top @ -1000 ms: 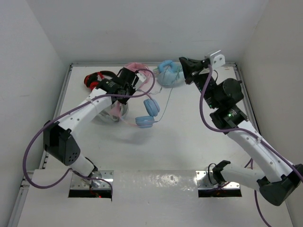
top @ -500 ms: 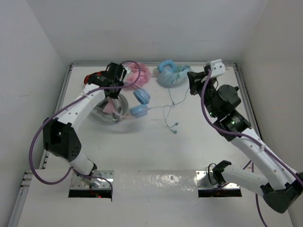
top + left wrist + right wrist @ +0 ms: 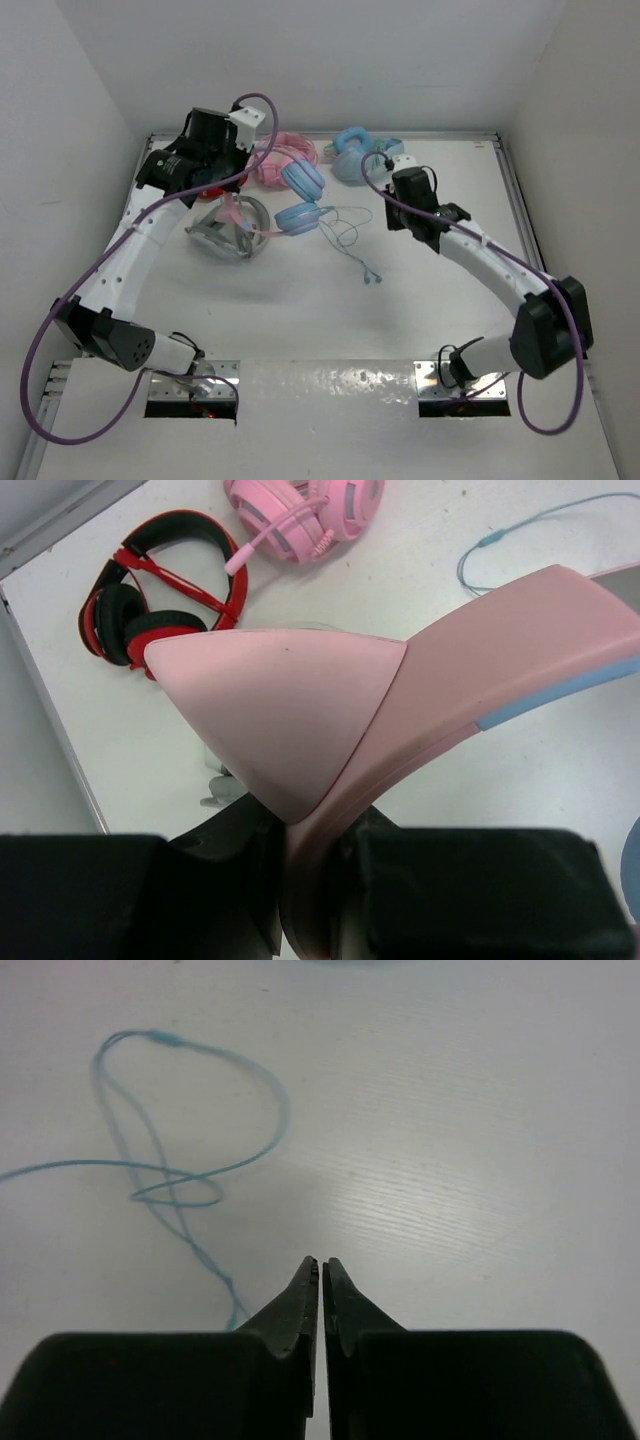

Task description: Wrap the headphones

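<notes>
The headphones have light blue earcups (image 3: 300, 198) and a pink headband with a small ear (image 3: 290, 710). My left gripper (image 3: 222, 192) is shut on the headband (image 3: 310, 880) and holds it over the left rear of the table. The earcups hang to its right. The thin teal cable (image 3: 346, 228) lies in loose loops on the table, with its two earbuds (image 3: 372, 278) nearer the front. It also shows in the right wrist view (image 3: 165, 1175). My right gripper (image 3: 398, 218) is shut and empty (image 3: 321, 1265), low over the table just right of the loops.
An all-pink pair (image 3: 285, 160) (image 3: 310, 510) and an all-light-blue pair (image 3: 355, 160) lie at the back wall. A red and black pair (image 3: 150, 600) lies at the back left. A clear grey stand (image 3: 228, 238) sits under the left gripper.
The left arm pulled the headphones back and left. The right arm swung down and toward the front, over the table beside the cable. The cable dropped into loops on the table.
</notes>
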You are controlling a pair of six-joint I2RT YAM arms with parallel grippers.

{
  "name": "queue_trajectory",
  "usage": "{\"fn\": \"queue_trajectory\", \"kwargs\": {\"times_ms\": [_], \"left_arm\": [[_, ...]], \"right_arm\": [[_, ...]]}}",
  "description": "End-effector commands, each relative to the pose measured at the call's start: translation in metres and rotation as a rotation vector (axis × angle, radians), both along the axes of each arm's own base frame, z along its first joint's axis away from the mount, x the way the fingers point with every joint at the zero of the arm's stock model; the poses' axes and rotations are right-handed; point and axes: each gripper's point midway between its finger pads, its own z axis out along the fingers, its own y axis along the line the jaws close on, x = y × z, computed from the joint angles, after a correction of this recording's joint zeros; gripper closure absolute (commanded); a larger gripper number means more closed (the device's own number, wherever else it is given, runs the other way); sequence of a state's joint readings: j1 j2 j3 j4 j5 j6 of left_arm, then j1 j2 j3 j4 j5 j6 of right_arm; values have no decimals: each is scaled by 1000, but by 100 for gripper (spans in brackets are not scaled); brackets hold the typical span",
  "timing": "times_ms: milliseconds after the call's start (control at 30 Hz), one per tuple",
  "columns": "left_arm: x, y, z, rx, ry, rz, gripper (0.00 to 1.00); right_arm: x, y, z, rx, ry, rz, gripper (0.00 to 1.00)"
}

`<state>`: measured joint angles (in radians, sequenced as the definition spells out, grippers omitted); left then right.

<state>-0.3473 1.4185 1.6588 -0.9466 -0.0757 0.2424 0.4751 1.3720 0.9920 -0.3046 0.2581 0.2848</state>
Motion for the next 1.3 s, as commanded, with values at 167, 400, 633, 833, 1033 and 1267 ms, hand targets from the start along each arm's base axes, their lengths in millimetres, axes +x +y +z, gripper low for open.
{"fn": "queue_trajectory", "kwargs": {"times_ms": [167, 400, 633, 833, 1033, 1267], "left_arm": [[-24, -15, 88, -168, -196, -75, 100], [-26, 8, 181, -256, -427, 76, 100], [-26, 12, 203, -294, -486, 115, 100], [-24, 11, 203, -296, -485, 114, 100], [-19, 10, 196, -291, -464, 124, 100], [-20, 3, 186, -309, -420, 103, 100]], "right_arm": [[-3, 40, 20, 156, -200, 322, 55], [-51, 42, 28, 58, -707, 613, 1], [-37, 71, 23, -12, -733, 778, 1], [-8, 93, 15, -31, -721, 827, 5], [28, 113, 22, 101, -807, 733, 6], [69, 123, 24, 183, -883, 613, 17]]}}
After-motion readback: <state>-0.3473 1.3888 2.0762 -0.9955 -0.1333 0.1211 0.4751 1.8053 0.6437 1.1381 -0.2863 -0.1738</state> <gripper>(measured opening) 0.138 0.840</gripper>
